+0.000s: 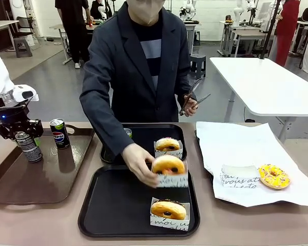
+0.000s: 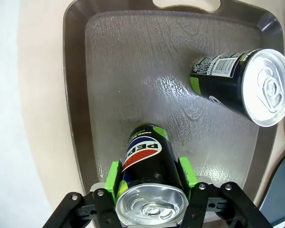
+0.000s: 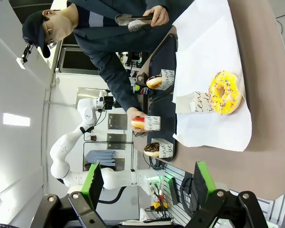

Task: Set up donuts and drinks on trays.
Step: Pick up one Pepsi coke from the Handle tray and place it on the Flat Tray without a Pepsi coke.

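At the far left corner of the long brown handled tray, clamping a slim black Pepsi can in the left gripper; holding the right gripper wide, empty.

Black Pepsi can, red-white-blue logo, silver top; green gripper pads; brown textured tray; yellow sprinkled donut; white paper; black trays.
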